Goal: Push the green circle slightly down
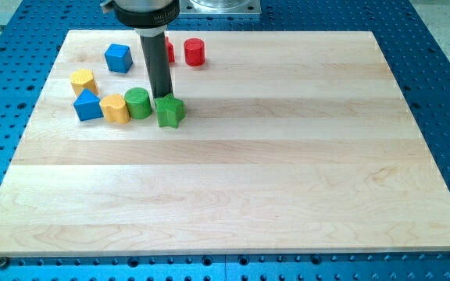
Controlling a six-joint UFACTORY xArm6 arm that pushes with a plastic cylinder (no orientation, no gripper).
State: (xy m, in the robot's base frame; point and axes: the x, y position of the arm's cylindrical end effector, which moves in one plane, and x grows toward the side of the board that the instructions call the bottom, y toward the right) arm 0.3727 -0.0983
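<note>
A: Our tip [163,97], the lower end of the straight dark rod, holds nothing; it has no jaws, only a blunt end on the pale wooden board [287,179]. It sits just above the green star-shaped block [170,112], at that block's upper edge, possibly touching; we cannot tell for sure.

B: And the target?

A: The green round cylinder block [138,103] lies just to the view's left of the tip, near the board's upper left. It stands close beside the yellow block [116,108] on its left, seemingly touching, with the green star just to its right.

B: So we are not yet lined up. How do we do the push well?

A: We judge the tip must come to the view's top side of the green cylinder, centred on it, then travel a short way toward the view's bottom. Off-centre contact would spin it into the yellow block or the star. Keep the stroke short; "slightly" is the order.

B: Neighbours to note?

A: Blue triangular block [87,105] beyond the yellow one, a yellow hexagonal block [82,80] above that, a blue cube-like block [118,58], and a red cylinder [194,52] up top. A second red piece is mostly hidden behind the rod.

B: Arm pose?

A: Rod vertical, descending from the mount at the view's top edge.
</note>
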